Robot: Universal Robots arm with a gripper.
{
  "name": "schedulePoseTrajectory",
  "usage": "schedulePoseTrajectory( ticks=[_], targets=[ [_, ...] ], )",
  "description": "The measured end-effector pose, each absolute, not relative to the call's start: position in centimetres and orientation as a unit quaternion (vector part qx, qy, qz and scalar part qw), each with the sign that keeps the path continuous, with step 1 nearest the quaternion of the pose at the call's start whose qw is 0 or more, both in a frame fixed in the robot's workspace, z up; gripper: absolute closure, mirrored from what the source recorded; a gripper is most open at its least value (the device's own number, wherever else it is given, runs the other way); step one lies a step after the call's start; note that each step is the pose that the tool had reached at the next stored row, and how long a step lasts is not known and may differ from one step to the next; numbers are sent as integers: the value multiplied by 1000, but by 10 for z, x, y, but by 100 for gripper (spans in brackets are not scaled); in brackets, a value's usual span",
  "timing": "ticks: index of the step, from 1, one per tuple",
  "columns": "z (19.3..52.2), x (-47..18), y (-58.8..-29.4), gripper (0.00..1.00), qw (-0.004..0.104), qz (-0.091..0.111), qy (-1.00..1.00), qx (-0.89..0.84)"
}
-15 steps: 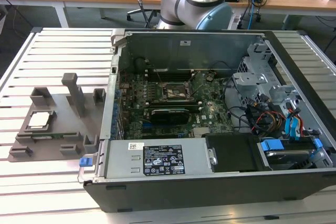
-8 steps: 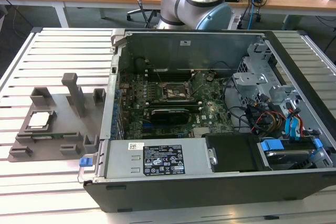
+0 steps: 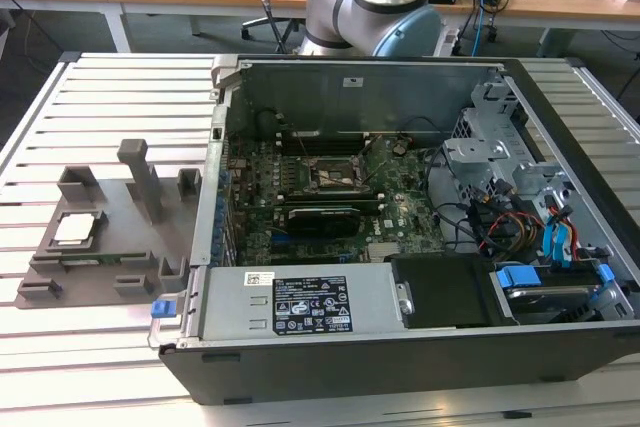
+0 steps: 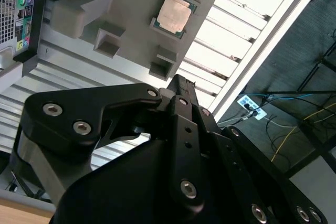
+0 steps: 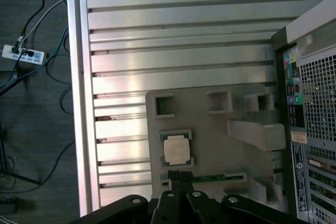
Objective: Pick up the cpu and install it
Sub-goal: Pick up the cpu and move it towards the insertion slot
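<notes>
Cpu (image 3: 78, 229), small square silvery-topped chip: lies flat in a recess of the grey plastic tray (image 3: 108, 250) beside the open black computer case (image 3: 400, 362). Black gripper (image 5: 180, 175) hangs apart from it, fingertips pressed together, empty. White case label (image 3: 310, 305): print too small to tell.

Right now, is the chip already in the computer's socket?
No, in the exterior view the chip lies on the grey tray beside the computer case.

Open air lies above the cpu (image 3: 79, 228) on the grey tray (image 3: 100, 272) (upright blocks (image 3: 143, 179) ring it), computer case (image 3: 400, 367) just beside
</notes>
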State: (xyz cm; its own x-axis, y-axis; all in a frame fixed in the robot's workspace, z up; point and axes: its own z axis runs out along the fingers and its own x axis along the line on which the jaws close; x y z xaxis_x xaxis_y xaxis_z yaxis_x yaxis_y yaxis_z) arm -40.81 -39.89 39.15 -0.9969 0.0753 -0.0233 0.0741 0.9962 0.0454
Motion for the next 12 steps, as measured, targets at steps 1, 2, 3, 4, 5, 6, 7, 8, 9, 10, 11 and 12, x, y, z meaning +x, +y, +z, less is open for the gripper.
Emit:
schedulePoseTrajectory(
  ticks=[1,2,3,4,5,6,7,8,9,10,11,12],
  targets=[
    [391,-408,-399,89,12,22,999,37],
    [391,-408,-399,89,12,22,999,37],
    [391,-408,-399,83,12,22,999,37],
    [391,-408,-399,83,12,22,999,37],
    [391,-408,-399,83,12,22,999,37],
    [391,-408,-399,77,12,22,999,37],
    [391,-408,-399,64,12,22,999,37],
    [391,-408,-399,52,12,22,999,37],
    [391,-408,-399,40,12,22,999,37],
    [391,-408,-399,34,12,22,999,37],
    [391,-409,-399,34,12,17,999,37],
    [391,-408,-399,34,13,-6,999,30]
  ],
)
